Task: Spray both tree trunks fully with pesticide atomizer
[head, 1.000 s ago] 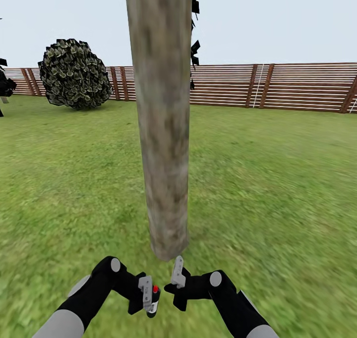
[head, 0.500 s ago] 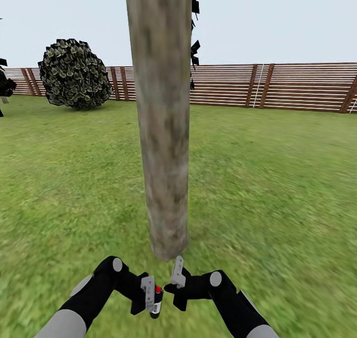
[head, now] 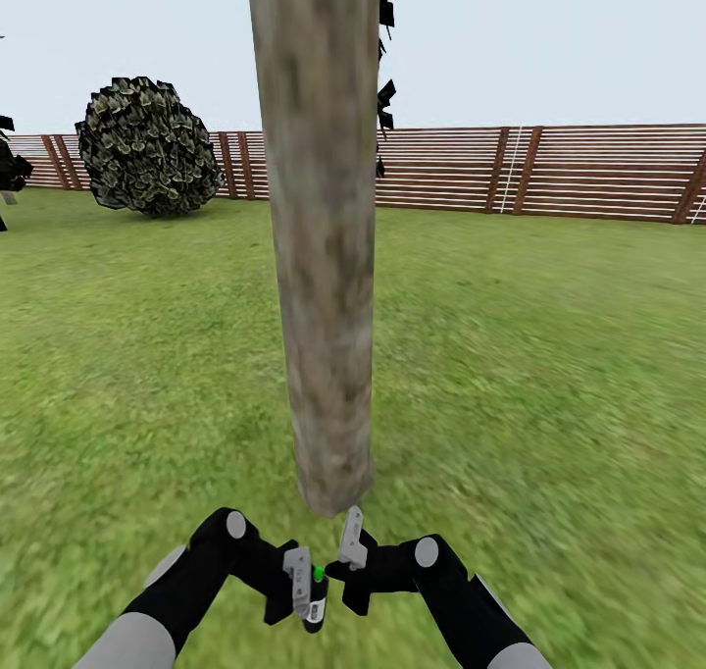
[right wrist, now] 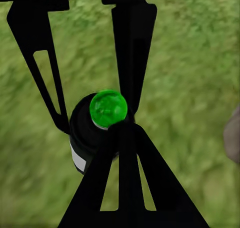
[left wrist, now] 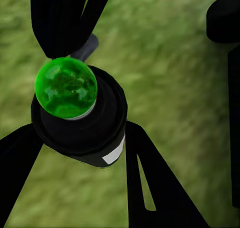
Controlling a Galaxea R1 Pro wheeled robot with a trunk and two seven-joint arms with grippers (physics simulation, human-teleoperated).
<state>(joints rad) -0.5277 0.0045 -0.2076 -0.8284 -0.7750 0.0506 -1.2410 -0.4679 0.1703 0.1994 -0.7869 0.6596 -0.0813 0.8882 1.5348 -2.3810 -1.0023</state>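
Note:
The pesticide atomizer is a small black bottle with a white band, and its tip glows green. My left gripper is shut on it, low over the grass, with a finger on each side of the body. My right gripper is shut just right of it, its closed fingertips right beside the green tip. One tree trunk, thick, pale and mottled, rises straight ahead, its base just beyond both grippers. Part of another tree is in sight at the left edge.
Green lawn spreads all round. A brown slat fence runs along the back. A round leafy bush stands at the back left, and a dark tree sits at the left edge.
The atomizer's tip has turned from red to green. My left gripper has slid a little right with the atomizer, closer to the right gripper. The right arm and the view are unchanged.

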